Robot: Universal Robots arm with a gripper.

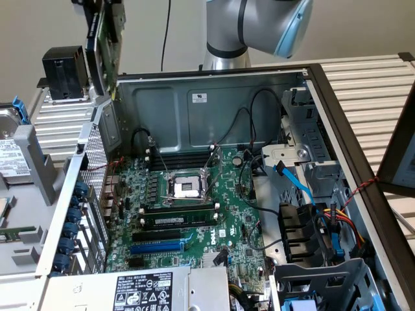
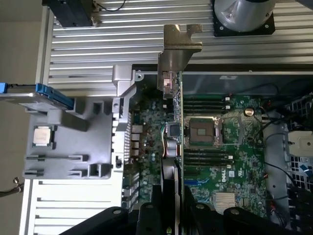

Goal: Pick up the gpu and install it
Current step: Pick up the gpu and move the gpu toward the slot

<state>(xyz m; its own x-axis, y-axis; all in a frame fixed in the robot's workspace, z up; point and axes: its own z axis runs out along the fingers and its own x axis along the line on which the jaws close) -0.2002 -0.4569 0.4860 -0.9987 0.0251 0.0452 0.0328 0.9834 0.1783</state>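
The gpu (image 1: 104, 45) hangs in the air above the far corner of the open computer case at the exterior view's left, tilted on edge, well above the large green motherboard (image 1: 194, 207). In the wrist view the gpu (image 2: 177, 88) appears edge-on, its silver end bracket (image 2: 180, 49) pointing away from the camera. My gripper (image 2: 170, 200) is shut on the card, with black fingers (image 2: 149, 213) pressed against both of its faces. The blue expansion slot (image 1: 157, 247) on the motherboard stands bare.
The case wall (image 1: 207, 103) rises behind the board. A RAM stick (image 1: 178, 220) sits near the CPU socket (image 1: 185, 188). Cables and drive cages (image 1: 311, 227) crowd the exterior view's right, a power supply (image 1: 142, 288) lies in front. A grey tray (image 2: 63, 142) holds a CPU.
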